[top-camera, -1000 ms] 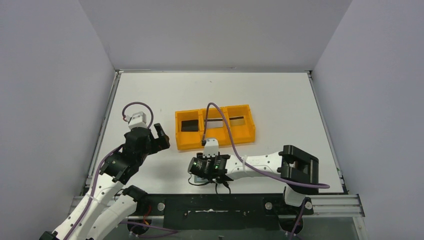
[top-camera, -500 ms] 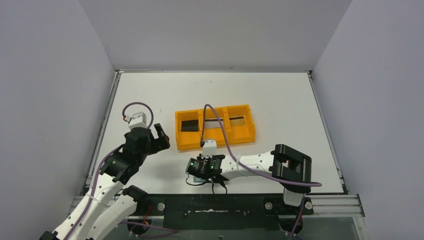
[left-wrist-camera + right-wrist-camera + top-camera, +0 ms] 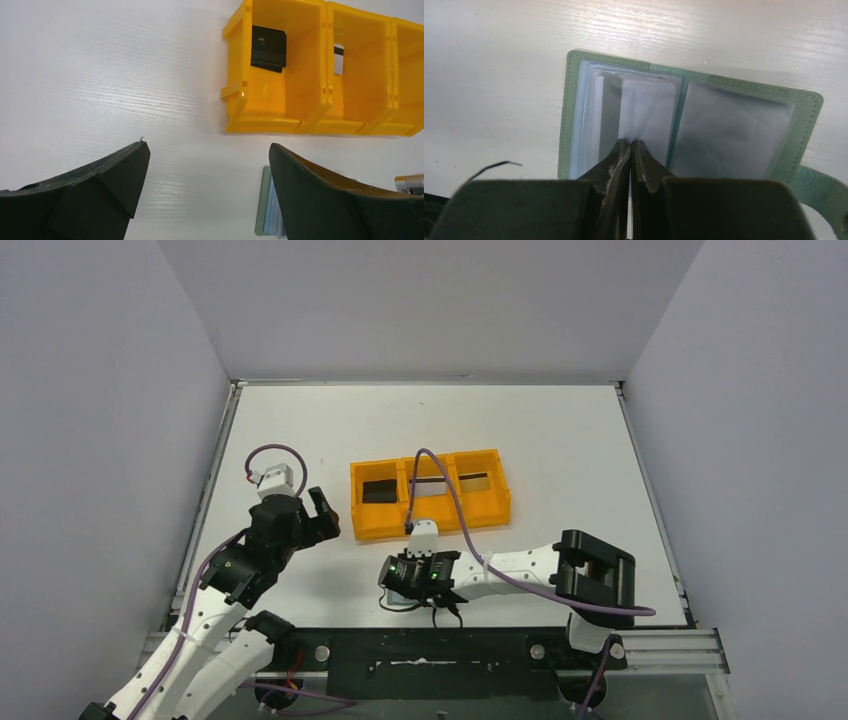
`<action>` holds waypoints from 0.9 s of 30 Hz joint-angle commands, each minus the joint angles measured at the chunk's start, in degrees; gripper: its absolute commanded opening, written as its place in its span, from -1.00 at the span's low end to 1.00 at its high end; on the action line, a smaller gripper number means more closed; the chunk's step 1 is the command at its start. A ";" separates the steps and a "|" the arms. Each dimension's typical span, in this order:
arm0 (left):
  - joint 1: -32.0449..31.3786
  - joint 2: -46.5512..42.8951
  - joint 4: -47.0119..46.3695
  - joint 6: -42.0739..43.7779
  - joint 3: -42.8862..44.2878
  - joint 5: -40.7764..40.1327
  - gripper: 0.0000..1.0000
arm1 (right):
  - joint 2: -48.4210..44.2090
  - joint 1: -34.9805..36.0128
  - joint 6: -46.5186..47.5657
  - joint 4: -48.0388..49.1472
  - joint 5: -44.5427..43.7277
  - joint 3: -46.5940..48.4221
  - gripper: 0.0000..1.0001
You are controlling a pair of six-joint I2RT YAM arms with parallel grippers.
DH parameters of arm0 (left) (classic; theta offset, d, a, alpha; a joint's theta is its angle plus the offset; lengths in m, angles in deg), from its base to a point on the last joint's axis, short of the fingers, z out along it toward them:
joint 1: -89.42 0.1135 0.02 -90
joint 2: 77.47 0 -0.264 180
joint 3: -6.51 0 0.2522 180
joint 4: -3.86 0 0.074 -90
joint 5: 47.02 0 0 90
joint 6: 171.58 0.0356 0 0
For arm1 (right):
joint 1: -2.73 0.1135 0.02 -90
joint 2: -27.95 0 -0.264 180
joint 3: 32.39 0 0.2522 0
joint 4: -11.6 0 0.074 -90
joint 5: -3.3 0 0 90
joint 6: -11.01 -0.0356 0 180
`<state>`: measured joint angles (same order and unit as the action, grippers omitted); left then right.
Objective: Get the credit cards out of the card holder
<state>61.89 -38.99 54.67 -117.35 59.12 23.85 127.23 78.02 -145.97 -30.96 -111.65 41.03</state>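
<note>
Near table's [image 3: 560, 440] front edge, card holder [image 3: 734, 125] lies open. Your right gripper [image 3: 630, 145]: jaws pressed together over left pocket, nothing visibly pinched. Your left gripper [image 3: 207, 147]: spread. Several credit cards [image 3: 268, 47] in orange tray [image 3: 235, 90]. Likely more work at the holder; stay low.

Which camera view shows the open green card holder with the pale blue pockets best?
The right wrist view: the flat green folding card holder lies open, most of its inside visible. The left wrist view shows only one edge; in the top view the right gripper covers nearly all.
</note>
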 commanded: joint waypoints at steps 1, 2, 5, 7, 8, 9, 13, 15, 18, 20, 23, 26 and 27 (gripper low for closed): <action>0.46 -0.41 -2.78 0.27 0.67 2.62 0.84 | -7.67 -0.78 2.86 9.54 0.47 -4.39 -0.99; 0.46 -0.42 -3.20 0.67 0.75 3.99 0.84 | -8.95 -1.02 3.54 12.24 1.22 -6.02 -0.99; 0.46 -0.59 -4.60 0.93 0.78 8.53 0.85 | -12.71 -1.73 4.62 20.10 3.29 -10.99 -0.98; 0.46 -0.64 -6.38 -0.99 0.03 12.98 0.84 | -14.81 -2.15 4.46 23.74 4.10 -13.88 -0.98; 0.46 -0.72 -8.20 -1.93 -0.76 16.38 0.85 | -15.66 -2.42 4.21 25.37 4.52 -15.28 -0.98; 0.41 -0.79 -10.73 -2.84 -2.22 20.76 0.85 | -16.54 -2.69 4.10 27.05 4.93 -17.11 -0.98; 0.50 0.79 -23.43 -8.94 -8.81 34.81 0.80 | -19.40 -4.18 2.36 32.15 6.32 -22.06 -0.97; 0.46 2.78 -28.35 -11.35 -11.24 39.94 0.74 | -20.39 -4.64 1.57 33.89 6.67 -24.13 -0.97; 0.29 6.66 -33.44 -13.85 -14.12 45.65 0.57 | -21.41 -5.18 0.40 35.71 6.72 -26.54 -0.97; -0.18 8.71 -35.26 -14.79 -15.17 48.35 0.53 | -21.91 -5.40 -0.44 36.53 6.63 -27.87 -0.97; -1.42 11.49 -35.59 -15.00 -15.79 48.40 0.52 | -22.45 -5.87 -1.83 37.59 6.82 -29.63 -0.97; -3.65 13.23 -37.38 -16.08 -16.44 47.40 0.50 | -23.22 -6.32 -2.70 39.60 7.30 -31.53 -0.97; -4.66 13.75 -38.33 -16.61 -16.64 46.70 0.48 | -23.47 -6.49 -2.90 40.21 7.43 -32.10 -0.97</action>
<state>59.97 -26.49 24.77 -131.71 42.70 68.24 106.38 72.27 -146.65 3.03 -103.30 10.62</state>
